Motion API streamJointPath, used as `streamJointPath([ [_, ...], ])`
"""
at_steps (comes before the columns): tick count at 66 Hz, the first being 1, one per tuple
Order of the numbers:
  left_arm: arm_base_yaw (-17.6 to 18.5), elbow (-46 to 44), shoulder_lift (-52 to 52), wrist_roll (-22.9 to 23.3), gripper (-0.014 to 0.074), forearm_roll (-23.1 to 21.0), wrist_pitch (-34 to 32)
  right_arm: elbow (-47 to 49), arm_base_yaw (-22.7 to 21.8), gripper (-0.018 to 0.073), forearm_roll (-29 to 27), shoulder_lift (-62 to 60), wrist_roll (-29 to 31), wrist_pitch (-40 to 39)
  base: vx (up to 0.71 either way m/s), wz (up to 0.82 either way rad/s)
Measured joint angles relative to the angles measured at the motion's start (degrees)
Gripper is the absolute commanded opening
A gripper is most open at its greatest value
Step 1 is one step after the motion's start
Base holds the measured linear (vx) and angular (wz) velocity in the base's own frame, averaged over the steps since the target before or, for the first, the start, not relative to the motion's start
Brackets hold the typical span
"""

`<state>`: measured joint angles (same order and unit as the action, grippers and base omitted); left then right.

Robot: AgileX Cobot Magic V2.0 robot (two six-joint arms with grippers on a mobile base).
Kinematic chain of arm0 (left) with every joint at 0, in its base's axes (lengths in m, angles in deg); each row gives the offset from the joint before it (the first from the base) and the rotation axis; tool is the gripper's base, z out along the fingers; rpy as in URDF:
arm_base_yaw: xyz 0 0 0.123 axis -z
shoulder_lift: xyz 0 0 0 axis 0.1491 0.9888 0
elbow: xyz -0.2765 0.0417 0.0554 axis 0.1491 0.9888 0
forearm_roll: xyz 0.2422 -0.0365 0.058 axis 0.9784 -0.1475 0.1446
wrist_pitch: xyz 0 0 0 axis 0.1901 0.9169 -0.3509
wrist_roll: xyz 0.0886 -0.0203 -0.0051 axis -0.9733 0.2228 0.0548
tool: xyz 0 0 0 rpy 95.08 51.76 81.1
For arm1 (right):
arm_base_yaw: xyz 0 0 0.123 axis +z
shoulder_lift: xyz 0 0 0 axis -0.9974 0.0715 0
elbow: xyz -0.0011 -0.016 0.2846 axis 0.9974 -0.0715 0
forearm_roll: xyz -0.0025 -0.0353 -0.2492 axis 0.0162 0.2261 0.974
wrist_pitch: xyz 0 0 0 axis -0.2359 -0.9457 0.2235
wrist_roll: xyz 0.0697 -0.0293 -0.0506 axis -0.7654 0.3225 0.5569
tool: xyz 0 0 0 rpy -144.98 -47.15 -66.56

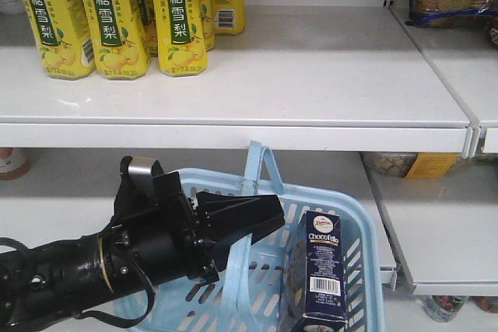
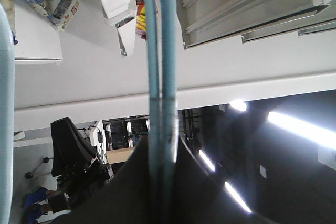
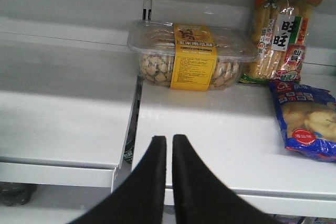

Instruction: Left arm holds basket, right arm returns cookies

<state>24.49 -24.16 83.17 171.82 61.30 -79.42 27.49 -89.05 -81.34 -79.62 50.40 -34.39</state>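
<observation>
Left gripper (image 2: 161, 148) clamps slotted plastic basket (image 1: 366, 270), bottom cropped, by looped handles; right gripper (image 3: 169, 150) pinched together, empty; cardboard cookies (image 1: 323, 270) box upright inside.

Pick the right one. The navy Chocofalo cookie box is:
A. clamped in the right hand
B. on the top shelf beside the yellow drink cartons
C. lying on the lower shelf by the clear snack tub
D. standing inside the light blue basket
D: the front view shows the cookie box upright inside the basket, while the right hand is closed on nothing, facing the shelf.
</observation>
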Motion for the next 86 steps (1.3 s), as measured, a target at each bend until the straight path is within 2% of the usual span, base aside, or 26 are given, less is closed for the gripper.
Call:
streamJointPath([
  [33,0.0,0.0,0.0,0.0,-0.0003,0.0,0.0,0.0,0.0,0.0004,-1.1,0.0,-0.2,-1.7,0.0,0.0],
  [74,0.0,0.0,0.0,0.0,-0.0003,0.0,0.0,0.0,0.0,0.0004,-10.5,0.0,-1.1,-8.0,0.0,0.0],
  [86,0.0,0.0,0.0,0.0,-0.0003,0.0,0.0,0.0,0.0,0.0004,-11.3,0.0,-1.3,-9.4,0.0,0.0],
])
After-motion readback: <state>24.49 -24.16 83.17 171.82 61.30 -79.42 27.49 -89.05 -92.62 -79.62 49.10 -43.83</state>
